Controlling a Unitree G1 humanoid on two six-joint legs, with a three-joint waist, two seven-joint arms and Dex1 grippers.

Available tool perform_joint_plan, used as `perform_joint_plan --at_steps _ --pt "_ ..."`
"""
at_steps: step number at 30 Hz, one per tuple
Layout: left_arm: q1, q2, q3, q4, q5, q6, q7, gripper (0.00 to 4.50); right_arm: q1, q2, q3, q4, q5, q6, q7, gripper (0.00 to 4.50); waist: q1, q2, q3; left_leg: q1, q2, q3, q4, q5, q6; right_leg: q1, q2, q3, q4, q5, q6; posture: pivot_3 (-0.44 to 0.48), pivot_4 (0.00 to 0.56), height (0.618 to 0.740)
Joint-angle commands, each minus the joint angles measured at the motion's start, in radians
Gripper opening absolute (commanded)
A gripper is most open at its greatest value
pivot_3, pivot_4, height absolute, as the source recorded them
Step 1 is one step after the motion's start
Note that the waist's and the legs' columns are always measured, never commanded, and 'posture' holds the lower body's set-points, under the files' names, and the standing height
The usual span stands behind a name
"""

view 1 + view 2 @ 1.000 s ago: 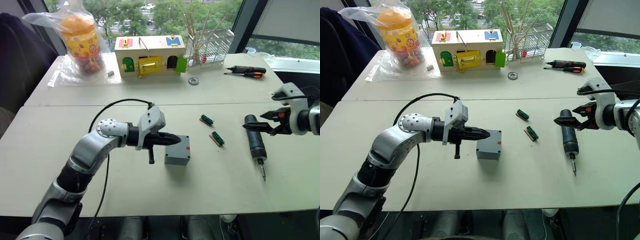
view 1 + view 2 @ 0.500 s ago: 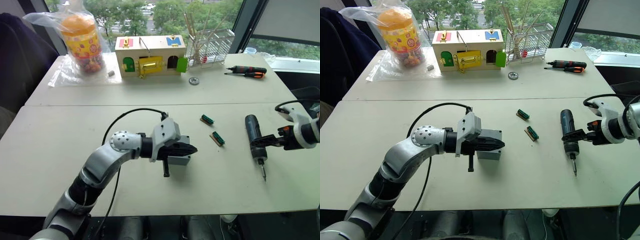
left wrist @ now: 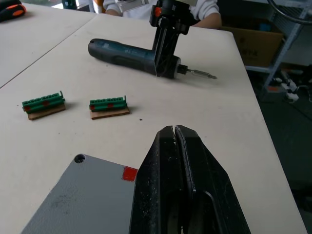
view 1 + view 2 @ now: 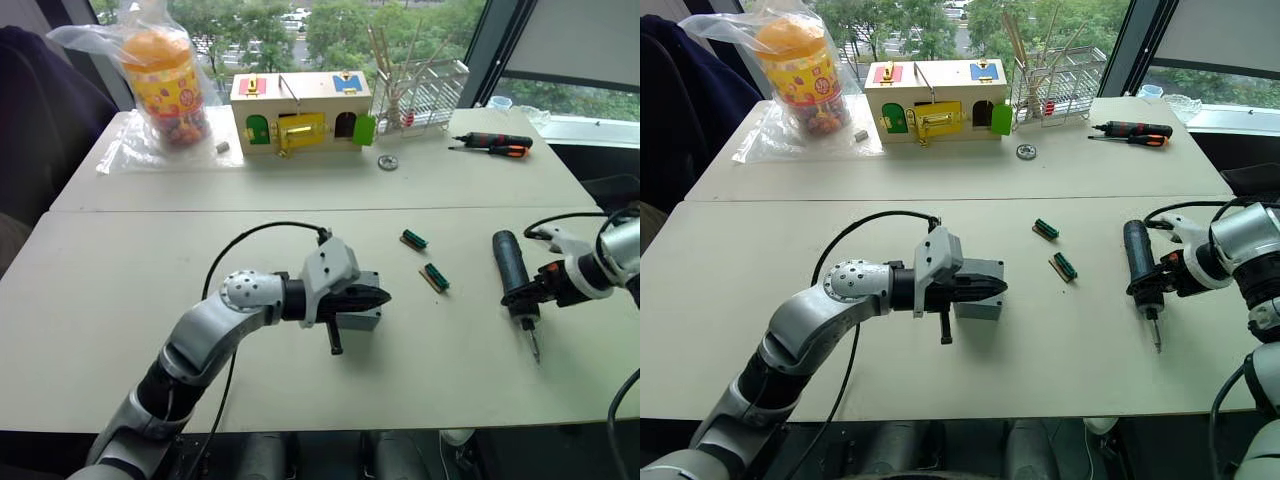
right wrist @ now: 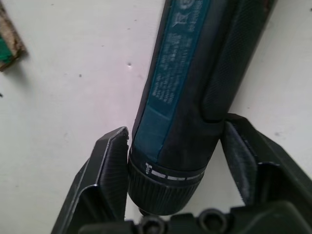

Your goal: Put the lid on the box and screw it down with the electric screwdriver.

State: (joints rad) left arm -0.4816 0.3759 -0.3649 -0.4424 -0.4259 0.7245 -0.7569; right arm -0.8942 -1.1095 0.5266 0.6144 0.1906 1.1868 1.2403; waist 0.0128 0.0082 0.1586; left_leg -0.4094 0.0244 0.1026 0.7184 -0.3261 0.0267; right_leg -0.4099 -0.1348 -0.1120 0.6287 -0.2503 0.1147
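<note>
Lying flat on the pale bench (image 4: 120, 300), the thick black cylindrical electric screwdriver (image 4: 1137, 262) has its metal bit pointing toward the robot, and the right claw (image 5: 170, 175) straddles its collar end, one finger on each side, touching or nearly so; whether it truly grips cannot be told. A teal label panel runs along the driver's body, its small print unreadable. The small grey plastic box (image 4: 978, 289) with a red mark on one face sits directly under the left claw (image 3: 176, 141), whose black fingers are pressed together above the grey top surface; whether the flat cover already sits on the box cannot be told. Between the two claws lie two small green connector strips (image 3: 108, 104) on brown backing. Far beyond the left claw, on the rear bench, stand a wooden box with coloured doors (image 4: 300, 112), a clear bag holding an orange-lidded jar of snacks (image 4: 160, 75) and a wire rack of sticks (image 4: 415, 85). Two black-and-orange hand screwdrivers (image 4: 492, 143) lie beyond the right claw. Windows behind show trees.
</note>
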Motion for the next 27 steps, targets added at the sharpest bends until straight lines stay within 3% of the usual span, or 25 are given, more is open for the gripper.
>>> perform_joint_plan --at_steps 1,6,12,16,19,21,23,27 --pt "0.000 -0.008 0.023 -0.043 -0.014 0.002 0.016 0.00 0.012 0.025 0.036 0.029 -0.042 -0.018 0.057 1.74 0.000 0.000 0.000 0.000 0.000 0.000 0.000 0.000 0.000 0.000 0.000 0.000 0.000 0.000 0.000 0.000 0.150 0.711" --pt "-0.005 0.004 0.051 0.001 -0.016 -0.018 0.002 0.00 -0.048 0.068 -0.094 0.114 -0.056 -0.014 -0.013 1.74 -0.003 -0.002 -0.001 0.001 0.000 0.000 0.001 0.000 0.000 0.002 0.000 -0.001 0.000 0.000 0.000 0.000 0.150 0.711" --pt "-0.041 0.060 0.139 0.153 -0.035 -0.067 -0.096 0.00 -0.240 0.138 -0.537 0.095 0.101 0.110 -0.198 1.74 -0.022 0.010 0.005 -0.001 0.000 0.003 -0.001 0.000 -0.001 -0.003 0.000 0.001 0.001 0.000 0.000 0.000 0.150 0.711" --pt "-0.071 0.084 0.185 0.226 -0.055 -0.070 -0.144 0.00 -0.139 0.263 -0.934 -0.256 0.224 0.242 -0.358 1.74 -0.014 0.011 0.005 -0.006 0.001 0.002 -0.005 0.001 -0.003 -0.007 0.002 -0.003 0.002 0.000 0.000 0.000 0.150 0.711" --pt "-0.094 0.092 0.187 0.240 -0.066 -0.055 -0.169 0.00 -0.003 0.503 -1.184 -0.675 0.345 0.131 -0.467 1.74 0.001 0.010 0.005 -0.010 0.001 0.002 -0.003 0.001 -0.003 -0.008 0.002 -0.004 0.002 0.000 0.000 0.000 0.150 0.711" --pt "-0.109 0.094 0.175 0.241 -0.071 -0.038 -0.187 0.00 -0.003 0.723 -1.350 -0.841 0.442 0.016 -0.608 1.74 0.002 0.010 0.005 -0.010 0.001 0.002 0.000 0.002 -0.003 -0.008 0.001 -0.004 0.003 0.000 0.000 0.000 0.150 0.711" --pt "-0.122 0.102 0.155 0.245 -0.063 -0.027 -0.208 0.00 0.017 0.863 -1.401 -0.927 0.520 -0.048 -0.693 1.74 0.005 0.011 0.006 -0.011 0.000 0.001 0.002 0.002 -0.004 -0.008 0.001 -0.004 0.005 0.000 0.000 0.000 0.150 0.711" --pt "-0.138 0.116 0.091 0.245 -0.027 -0.025 -0.244 0.00 0.195 0.961 -1.221 -1.066 0.536 -0.164 -0.688 1.74 0.003 0.011 0.005 -0.011 -0.006 -0.001 -0.001 0.002 -0.004 -0.008 0.001 -0.004 0.003 0.000 0.000 0.000 0.150 0.711"
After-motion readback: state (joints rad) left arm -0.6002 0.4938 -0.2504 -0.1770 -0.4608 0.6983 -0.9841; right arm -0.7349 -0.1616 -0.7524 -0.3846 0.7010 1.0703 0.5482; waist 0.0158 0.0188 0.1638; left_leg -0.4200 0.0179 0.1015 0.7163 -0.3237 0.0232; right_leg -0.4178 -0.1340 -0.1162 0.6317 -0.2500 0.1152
